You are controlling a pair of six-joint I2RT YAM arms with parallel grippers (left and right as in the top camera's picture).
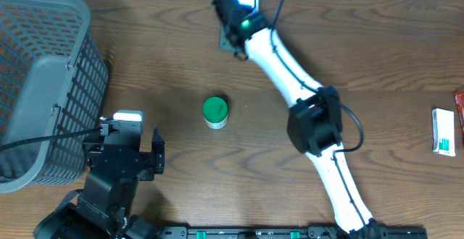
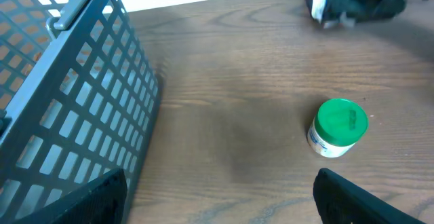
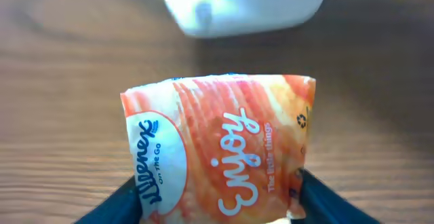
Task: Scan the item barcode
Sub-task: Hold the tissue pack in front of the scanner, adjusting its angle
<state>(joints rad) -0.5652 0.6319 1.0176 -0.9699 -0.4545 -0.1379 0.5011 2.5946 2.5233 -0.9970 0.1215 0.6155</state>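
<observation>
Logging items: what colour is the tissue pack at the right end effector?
Tissue pack: orange with white lettering, clearest in right wrist view.

The tissue pack (image 3: 220, 146) reads "Kleenex On the Go" — and "Enjoy the little things" in white script.

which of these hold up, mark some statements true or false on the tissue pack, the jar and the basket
1. The right gripper grips the Kleenex pack. True.
2. The green-lidded jar sits inside the basket. False: it stands upright on the table, apart from the basket.
3. The left gripper is open and holds nothing. True.
4. The white device lies next to the basket. False: it lies just ahead of the held pack, far from the basket.
5. A white box lies near the table's right edge. True.
</observation>
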